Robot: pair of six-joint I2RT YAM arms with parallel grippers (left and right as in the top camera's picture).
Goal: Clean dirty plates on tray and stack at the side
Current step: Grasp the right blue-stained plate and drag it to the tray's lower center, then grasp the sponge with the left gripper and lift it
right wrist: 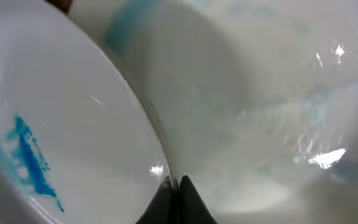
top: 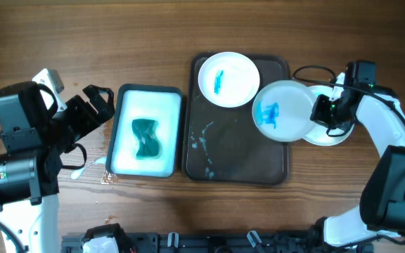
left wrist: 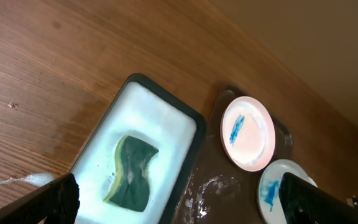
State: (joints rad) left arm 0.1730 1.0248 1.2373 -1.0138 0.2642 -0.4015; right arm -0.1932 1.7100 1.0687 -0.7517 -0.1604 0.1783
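A dark tray [top: 239, 158] holds one white plate with a blue smear [top: 228, 78] at its top. My right gripper [top: 323, 109] is shut on the rim of a second blue-smeared plate [top: 281, 110], holding it over the tray's right edge. In the right wrist view the fingers [right wrist: 174, 186] pinch that plate's rim [right wrist: 55, 137]. Under it, right of the tray, lies a white plate [top: 332, 135] with faint blue smears. My left gripper [top: 93, 105] is open and empty, left of a white basin [top: 145, 93] holding a green sponge [top: 146, 138]. The sponge also shows in the left wrist view [left wrist: 131, 171].
A white foam spill [top: 86, 167] lies on the table in front of the basin's left corner. Soapy streaks [top: 204, 144] mark the tray floor. The plate on the tray and the held one show in the left wrist view [left wrist: 247, 132], [left wrist: 277, 186].
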